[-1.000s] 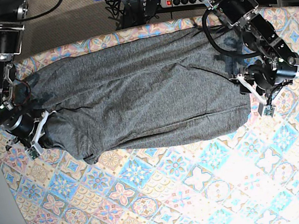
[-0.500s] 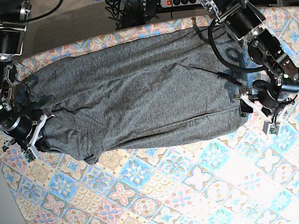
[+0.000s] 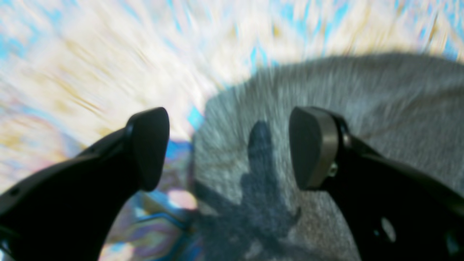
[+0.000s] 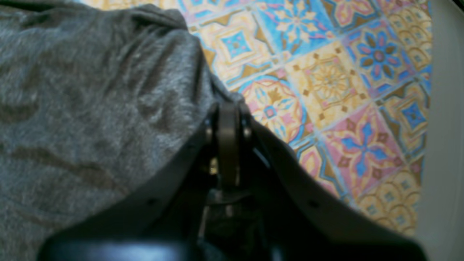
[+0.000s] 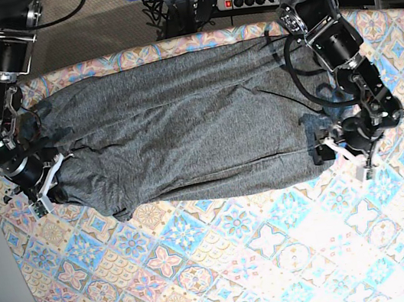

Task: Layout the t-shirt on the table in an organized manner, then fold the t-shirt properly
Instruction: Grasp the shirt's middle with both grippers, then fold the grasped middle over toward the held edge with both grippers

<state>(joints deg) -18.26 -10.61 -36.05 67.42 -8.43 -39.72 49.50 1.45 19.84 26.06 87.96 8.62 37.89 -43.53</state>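
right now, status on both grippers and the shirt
Left gripper open, empty, over the t-shirt corner. Right gripper shut on t-shirt edge. Shirt spread across the table, creased. Nothing in the way.

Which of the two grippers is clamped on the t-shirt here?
The right gripper: its jaws are shut on the t-shirt edge. The left gripper stands wide open, holding nothing.

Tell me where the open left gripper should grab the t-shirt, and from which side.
Probably the t-shirt's rounded corner under the left gripper: come from above, one jaw over cloth, one over the bare table. Its free edge lies flat there.
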